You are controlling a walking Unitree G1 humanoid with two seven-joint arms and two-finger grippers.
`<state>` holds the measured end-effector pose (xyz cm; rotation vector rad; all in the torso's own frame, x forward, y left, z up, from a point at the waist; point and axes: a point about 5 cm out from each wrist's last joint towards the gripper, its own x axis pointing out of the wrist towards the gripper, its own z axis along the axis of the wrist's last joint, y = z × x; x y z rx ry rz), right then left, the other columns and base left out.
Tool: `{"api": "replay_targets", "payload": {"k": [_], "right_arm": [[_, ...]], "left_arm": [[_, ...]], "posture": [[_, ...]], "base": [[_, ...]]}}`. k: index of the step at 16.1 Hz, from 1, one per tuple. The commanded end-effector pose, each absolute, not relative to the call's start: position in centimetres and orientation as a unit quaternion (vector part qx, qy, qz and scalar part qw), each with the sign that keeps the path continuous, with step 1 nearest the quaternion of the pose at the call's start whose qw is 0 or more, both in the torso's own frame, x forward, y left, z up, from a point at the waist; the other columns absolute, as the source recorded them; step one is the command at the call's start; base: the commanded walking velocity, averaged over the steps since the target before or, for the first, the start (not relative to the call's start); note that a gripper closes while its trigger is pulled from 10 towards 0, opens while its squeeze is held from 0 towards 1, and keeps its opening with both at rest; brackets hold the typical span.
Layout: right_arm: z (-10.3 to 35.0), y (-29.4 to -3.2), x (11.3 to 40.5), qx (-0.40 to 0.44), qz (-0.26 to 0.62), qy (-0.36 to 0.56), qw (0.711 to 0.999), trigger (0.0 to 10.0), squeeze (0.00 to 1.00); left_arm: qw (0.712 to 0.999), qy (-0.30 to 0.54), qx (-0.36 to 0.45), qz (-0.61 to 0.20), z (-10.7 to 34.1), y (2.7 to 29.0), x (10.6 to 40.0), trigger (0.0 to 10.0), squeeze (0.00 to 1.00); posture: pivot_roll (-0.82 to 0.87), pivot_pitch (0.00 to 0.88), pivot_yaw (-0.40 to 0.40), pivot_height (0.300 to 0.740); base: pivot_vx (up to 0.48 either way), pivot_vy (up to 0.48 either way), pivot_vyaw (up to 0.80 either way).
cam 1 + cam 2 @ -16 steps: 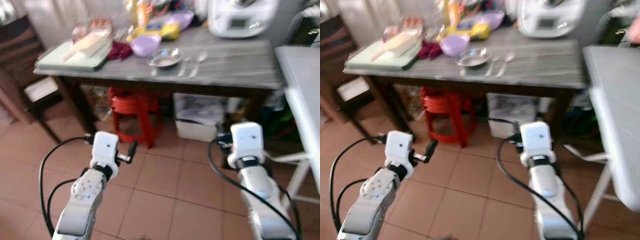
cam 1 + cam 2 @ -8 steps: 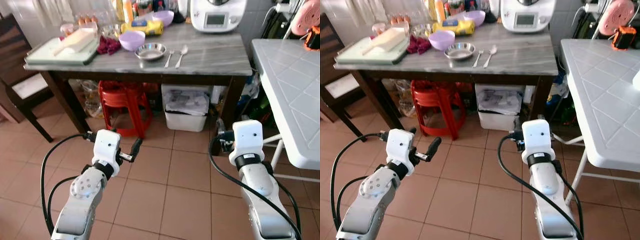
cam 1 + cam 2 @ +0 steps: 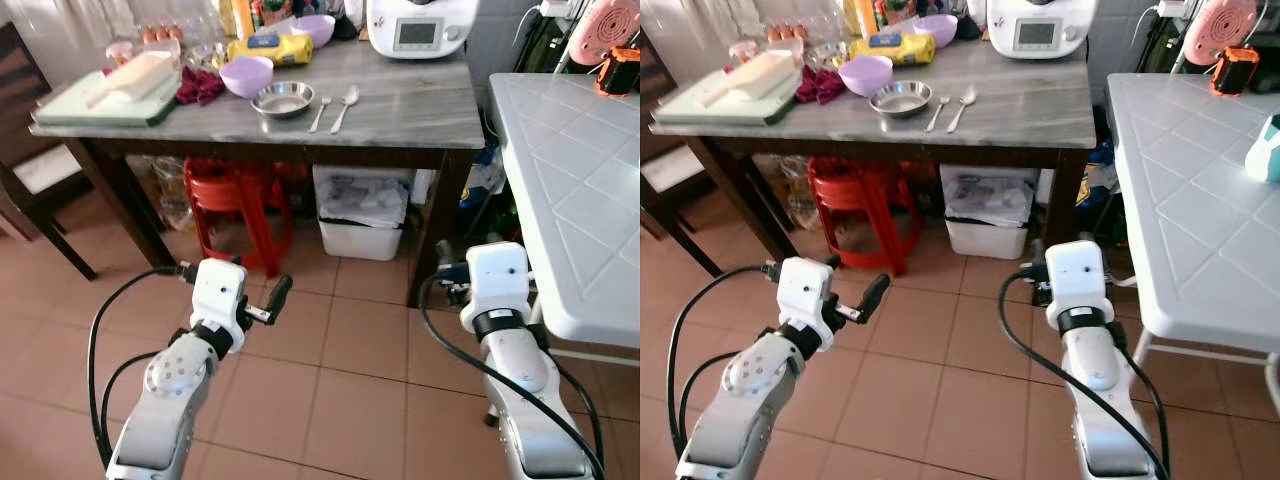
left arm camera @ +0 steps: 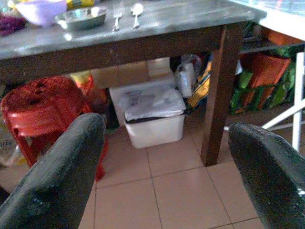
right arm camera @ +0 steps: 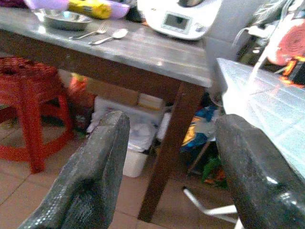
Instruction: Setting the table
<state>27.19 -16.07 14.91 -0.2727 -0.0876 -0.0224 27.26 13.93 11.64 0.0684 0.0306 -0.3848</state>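
1. Two purple bowls [image 3: 246, 74] [image 3: 312, 28]
2. One metal dish [image 3: 282, 99]
3. One fork [image 3: 320, 105]
4. One spoon [image 3: 345, 102]
5. One red stool [image 3: 240, 195]
6. Two tables [image 3: 420, 105] [image 3: 570, 200]

Home kitchen, grey table [image 3: 420, 105] with bowls and cutlery (food processor [image 3: 418, 25] behind), terracotta tiled floor [image 3: 340, 390]

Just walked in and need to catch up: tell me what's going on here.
The robot stands on the tiled floor facing a grey table, handling nothing yet. Its left hand and right hand are both open and empty, held low in front of the table. On the table wait a metal bowl, a fork and a spoon, untouched. A white table stands to the robot's right.
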Motion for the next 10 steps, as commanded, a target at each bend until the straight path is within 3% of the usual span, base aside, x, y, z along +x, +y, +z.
{"api": "replay_targets", "payload": {"k": [1, 8, 10], "right_arm": [[15.2, -15.5, 27.1, -0.135, -0.003, -0.055, 0.989, 10.0, 0.00], [16.3, -16.1, 26.9, -0.143, -0.006, -0.088, 0.986, 10.0, 0.00], [17.1, -16.2, 27.0, -0.107, -0.009, -0.104, 0.989, 10.0, 0.00]], "left_arm": [[0.982, 0.017, 0.038, -0.184, 11.6, 14.7, 27.3, 10.0, 0.00], [0.983, 0.009, 0.031, -0.183, 12.0, 14.7, 27.3, 10.0, 0.00], [0.983, 0.009, 0.029, -0.181, 12.0, 14.6, 27.3, 10.0, 0.00]], "posture": [[-0.06, 0.081, 0.091, 0.740], [-0.05, 0.079, 0.085, 0.740], [-0.05, 0.078, 0.085, 0.740]], "base": [[0.000, -0.352, 0.00], [0.000, -0.354, 0.00], [0.000, -0.351, 0.00]]}}
